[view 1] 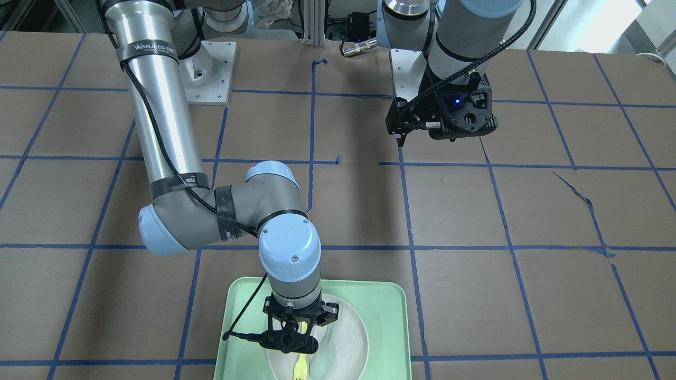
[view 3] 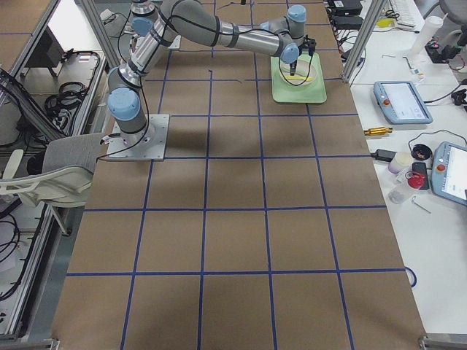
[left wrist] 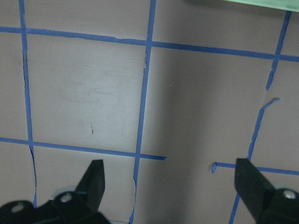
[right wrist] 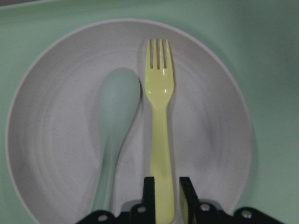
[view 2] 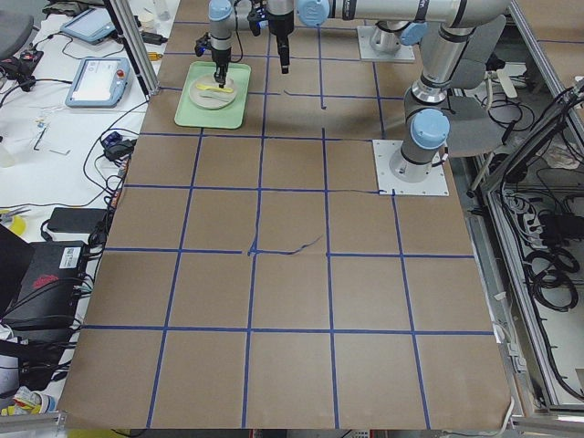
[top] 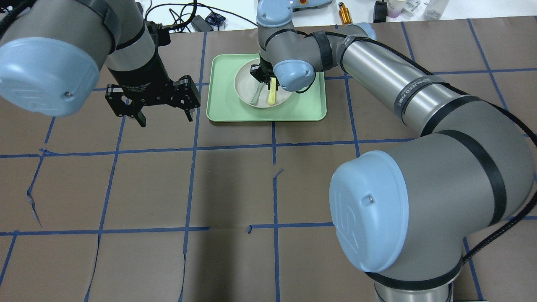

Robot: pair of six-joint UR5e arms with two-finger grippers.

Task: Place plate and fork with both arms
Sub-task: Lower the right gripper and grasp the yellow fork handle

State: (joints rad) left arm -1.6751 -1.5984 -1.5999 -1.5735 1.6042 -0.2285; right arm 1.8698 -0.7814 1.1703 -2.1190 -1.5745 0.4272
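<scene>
Jaws of the right gripper (right wrist: 167, 193) straddle the fork (right wrist: 159, 116) at its handle, not yet closed on it; it lies in the plate (right wrist: 210, 140), right of a spoon (right wrist: 117, 107), on the far tray (right wrist: 271, 70). Left gripper (top: 165, 119) hangs spread.

My table: brown paper under a grid of blue tape.

The table (top: 235, 188) is papered brown and crossed by blue tape lines (top: 193, 147), torn and lifting in a few spots. Flat on it lies the light-green tray (top: 310, 105), directly beneath the fingers (right wrist: 148, 186) of my right gripper (right wrist: 167, 184) and just beside my left gripper (top: 166, 119), whose spread fingers (left wrist: 96, 177) hang over bare paper and a tape crossing. The white base plates (view 1: 211, 74) sit well back from both sets of fingers.
</scene>
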